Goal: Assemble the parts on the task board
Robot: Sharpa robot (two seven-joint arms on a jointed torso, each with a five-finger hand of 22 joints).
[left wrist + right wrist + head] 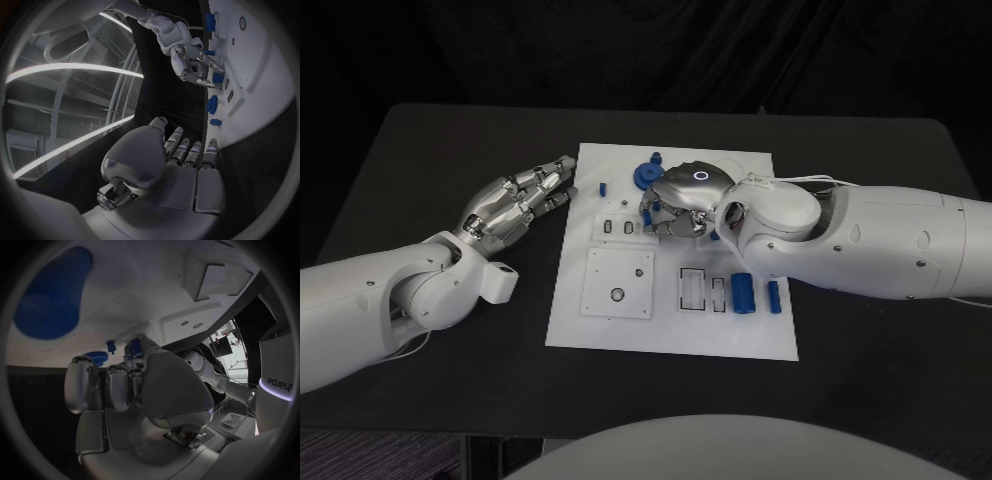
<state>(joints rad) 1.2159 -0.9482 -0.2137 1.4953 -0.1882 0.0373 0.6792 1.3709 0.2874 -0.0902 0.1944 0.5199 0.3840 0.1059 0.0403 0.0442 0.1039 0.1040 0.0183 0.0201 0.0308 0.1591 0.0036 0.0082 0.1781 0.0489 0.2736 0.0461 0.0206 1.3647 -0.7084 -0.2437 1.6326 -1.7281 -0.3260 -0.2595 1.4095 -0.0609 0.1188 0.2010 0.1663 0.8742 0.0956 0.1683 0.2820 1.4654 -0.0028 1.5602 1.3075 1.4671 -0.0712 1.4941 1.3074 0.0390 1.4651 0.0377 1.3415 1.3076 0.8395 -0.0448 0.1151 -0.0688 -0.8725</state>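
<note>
**A robot test lab**

This looks like a lab or test cell set up for robot trials. A black table (430, 330) stands against a dark curtain (661, 50), with a white task board (678, 330) laid square in its middle like a bench fixture. The board carries cut slots, a raised square plate (620, 283) and small blue parts (743, 292), the sort of kit used for assembly tests. The left wrist view shows long ceiling light strips (69, 70) and exposed ducting (75, 42) overhead, as in an industrial hall. The right wrist view shows equipment on a stand (222, 342) farther back in the room.
</note>
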